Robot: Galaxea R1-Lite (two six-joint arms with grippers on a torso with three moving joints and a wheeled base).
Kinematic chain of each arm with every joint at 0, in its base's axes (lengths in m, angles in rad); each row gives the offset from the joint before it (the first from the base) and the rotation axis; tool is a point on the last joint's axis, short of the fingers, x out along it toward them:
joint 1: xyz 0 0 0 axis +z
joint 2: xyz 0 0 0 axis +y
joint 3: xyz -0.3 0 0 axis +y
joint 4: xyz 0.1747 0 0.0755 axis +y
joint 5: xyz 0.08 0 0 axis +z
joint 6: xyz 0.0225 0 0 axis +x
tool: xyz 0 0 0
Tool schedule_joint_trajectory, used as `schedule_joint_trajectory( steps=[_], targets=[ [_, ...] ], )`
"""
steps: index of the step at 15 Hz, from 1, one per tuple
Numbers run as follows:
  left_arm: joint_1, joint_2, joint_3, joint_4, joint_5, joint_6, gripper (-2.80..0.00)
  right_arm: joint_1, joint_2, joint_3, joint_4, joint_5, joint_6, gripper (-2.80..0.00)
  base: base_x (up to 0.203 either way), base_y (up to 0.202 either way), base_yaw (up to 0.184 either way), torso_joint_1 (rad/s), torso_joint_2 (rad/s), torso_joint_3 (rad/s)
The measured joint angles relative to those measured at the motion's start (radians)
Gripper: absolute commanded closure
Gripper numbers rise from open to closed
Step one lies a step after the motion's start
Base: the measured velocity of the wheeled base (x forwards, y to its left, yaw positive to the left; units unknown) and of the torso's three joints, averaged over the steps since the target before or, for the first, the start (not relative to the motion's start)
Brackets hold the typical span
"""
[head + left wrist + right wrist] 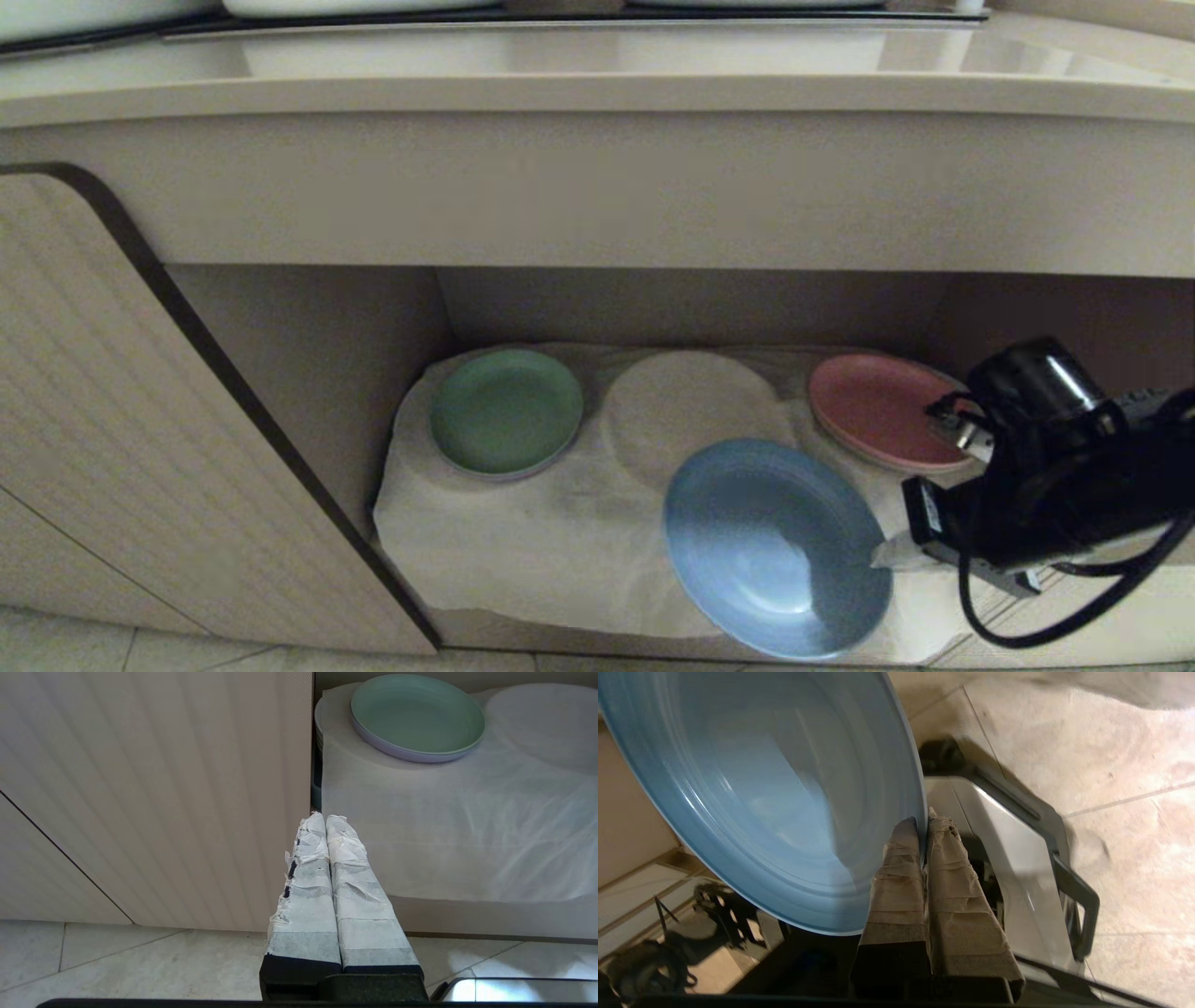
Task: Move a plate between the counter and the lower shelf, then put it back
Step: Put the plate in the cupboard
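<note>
Right tool (923,823) pinches plate (775,546) rim (blue plate (505,411) by lower shelf (317,373)).

Ribbed beige cabinet door (112,420), pale tiled floor (117,961)

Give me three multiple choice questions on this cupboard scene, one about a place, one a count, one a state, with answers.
1. Where is the green plate?
A. shelf's left
B. on the counter
C. on the floor

2. How many plates show?
A. one
B. three
C. five

3. The right end effector is:
A. wide open
B. out of sight
C. shut on the blue plate

Answers: A, it lies on the white cloth at the left; B, green, blue and the pink plate; C, its fingers pinch the rim.
</note>
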Motion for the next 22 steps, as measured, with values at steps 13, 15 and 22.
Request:
schedule_joint_trajectory(
  steps=[13, 15, 22],
  targets=[
    [0.0, 0.0, 0.0, 0.0, 0.0, 0.0, 0.0, 0.053, 0.228, -0.248, -0.111, -0.068, 0.122, 0.0, 0.0, 0.0, 0.0, 0.0, 0.0, 0.0],
    [0.0, 0.0, 0.0, 0.0, 0.0, 0.0, 0.0, 0.053, 0.248, -0.28, -0.109, -0.074, 0.124, 0.0, 0.0, 0.0, 0.0, 0.0, 0.0, 0.0],
    [0.0, 0.0, 0.0, 0.0, 0.0, 0.0, 0.0, 0.053, 0.319, -0.386, -0.097, -0.086, 0.189, 0.0, 0.0, 0.0, 0.0, 0.0, 0.0, 0.0]
  ],
)
